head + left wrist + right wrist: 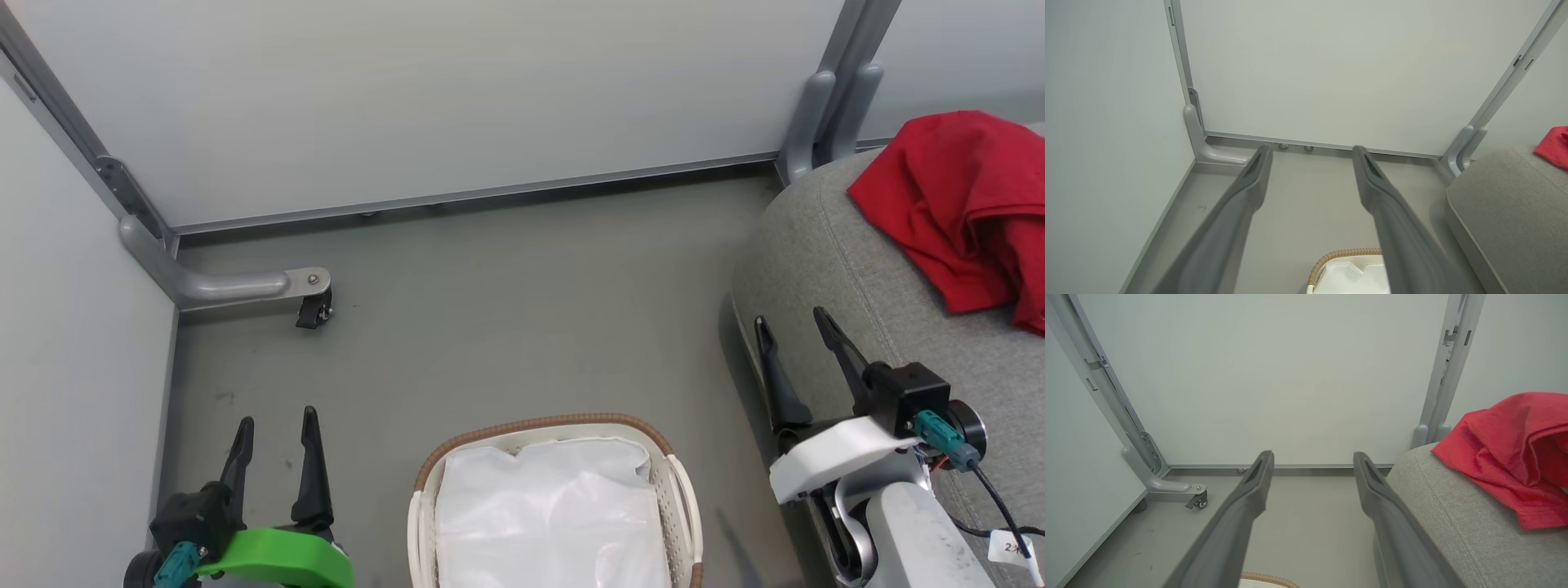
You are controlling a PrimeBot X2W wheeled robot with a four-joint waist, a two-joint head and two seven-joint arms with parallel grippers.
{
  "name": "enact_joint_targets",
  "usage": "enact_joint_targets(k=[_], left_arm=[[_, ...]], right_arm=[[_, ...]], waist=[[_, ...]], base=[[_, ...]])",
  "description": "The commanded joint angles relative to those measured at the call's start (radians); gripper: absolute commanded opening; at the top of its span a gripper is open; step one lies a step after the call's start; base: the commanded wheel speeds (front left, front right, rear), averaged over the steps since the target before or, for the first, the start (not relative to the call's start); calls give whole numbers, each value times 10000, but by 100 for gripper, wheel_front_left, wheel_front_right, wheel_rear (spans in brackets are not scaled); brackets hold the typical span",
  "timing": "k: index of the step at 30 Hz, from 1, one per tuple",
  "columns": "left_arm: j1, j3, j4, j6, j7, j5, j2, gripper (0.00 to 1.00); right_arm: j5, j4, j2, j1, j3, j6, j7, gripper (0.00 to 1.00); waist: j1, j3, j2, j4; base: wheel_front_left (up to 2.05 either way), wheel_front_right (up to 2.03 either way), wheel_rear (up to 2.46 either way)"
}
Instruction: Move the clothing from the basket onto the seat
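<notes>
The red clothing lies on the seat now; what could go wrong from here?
The clothing lies bunched near the seat's rounded edge; it might slide to the floor.
A white liner lies in the basket; a gripper might grab it by mistake.
The open right gripper hangs close to the seat and could bump it.

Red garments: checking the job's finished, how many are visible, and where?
1: a crumpled bright red fabric heap on the grey woven seat cushion. The white perforated basket shows just its liner; folds may hide another.
</notes>
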Motion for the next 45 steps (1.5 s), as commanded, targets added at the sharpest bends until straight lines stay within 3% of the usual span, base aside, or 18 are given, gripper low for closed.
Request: enact_joint_targets(k=[1, 21, 22, 26, 45], left_arm=[[162, -23, -3, 80, -2, -39, 0, 100], [328, -129, 15, 189, -2, -416, 2, 100], [177, -179, 65, 130, 1, -407, -8, 0], [191, -223, 375, 124, 25, -521, -21, 0], [-124, 291, 247, -73, 943, -3581, -15, 0]], right_arm=[[48, -59, -41, 196, 14, -11, -23, 100], [-30, 2, -40, 516, 106, -11, -23, 100], [-17, 8, 6, 416, 110, 0, 2, 0], [54, 321, 65, 595, 101, 0, 49, 0], [3622, 61, 40, 714, -286, -2, 958, 0]], waist=[[1, -74, 0, -58], [1, -362, 0, -141], [1, -363, 0, -142], [1, -366, 0, -142], [1, -433, 0, -153]], base=[[0, 0, 0], [0, 0, 0], [0, 0, 0], [0, 0, 0], [0, 0, 0]])
